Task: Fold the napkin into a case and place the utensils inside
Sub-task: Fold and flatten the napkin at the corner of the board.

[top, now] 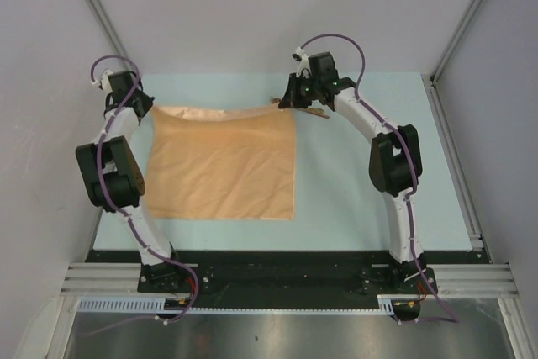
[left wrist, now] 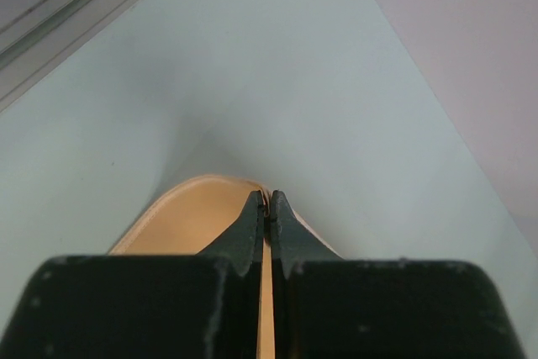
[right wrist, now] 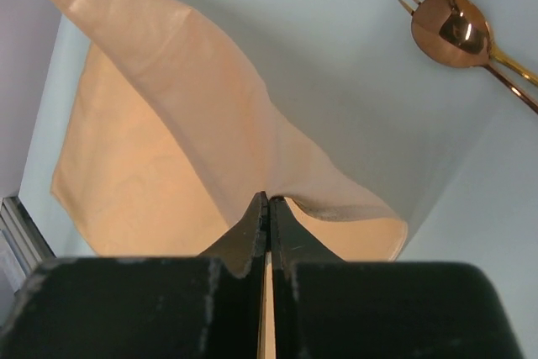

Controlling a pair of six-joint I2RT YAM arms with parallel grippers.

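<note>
Peach-orange cloth is filling the middle of the top view: the napkin (top: 223, 166) is lying spread on the pale tabletop (top: 361, 199), with its far edge stretching left to right between the two arms. The left end effector (top: 145, 111) is sitting at the napkin's far left corner and the right end effector (top: 290, 105) at its far right corner. The utensils (top: 318, 112) are showing only as a thin copper streak just right of that corner.

The left wrist view is showing the left end effector (left wrist: 267, 203) pressed together on a fold of the napkin (left wrist: 197, 220).

In the right wrist view the right end effector (right wrist: 267, 203) is pinching the napkin's (right wrist: 168, 124) edge, and the cloth is rising from there toward the upper left. Only here are the utensils (right wrist: 454, 27) showing clearly. A spoon bowl is lying over a fork, apart from the napkin, with heads pointing upper left and handles running off the right edge.
</note>
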